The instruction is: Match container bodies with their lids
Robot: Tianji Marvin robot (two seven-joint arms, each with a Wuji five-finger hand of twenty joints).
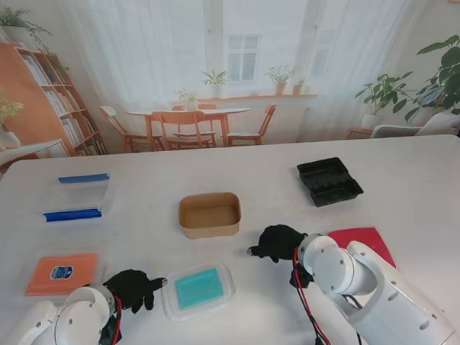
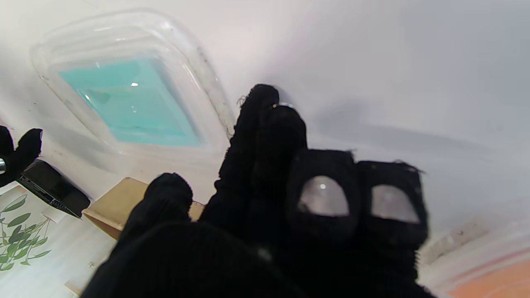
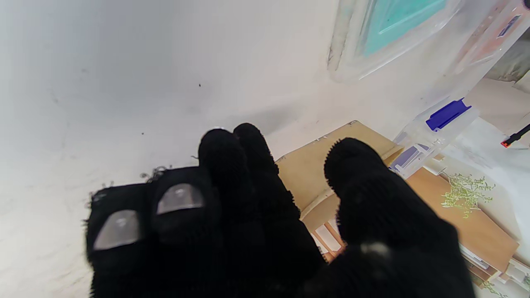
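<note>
Lids and bodies lie scattered apart on the bench (image 1: 414, 203), unpaired. Left robot hand (image 1: 133, 288) hovers empty, fingers mostly closed, at nine o'clock of the teal-lined clear tub (image 1: 198, 289), seemingly ready to grasp. Right robot hand (image 1: 279, 241), also empty and mostly closed, waits at three o'clock of the kraft box (image 1: 209, 215).

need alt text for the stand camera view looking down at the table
Two black-gloved robot hands, left hand and right hand, rest mostly closed on a white table, holding nothing. Between them lies a clear lid with a teal centre; farther off sit a brown box, a black tray, a clear tub with blue clips, an orange lid and a red lid.
</note>
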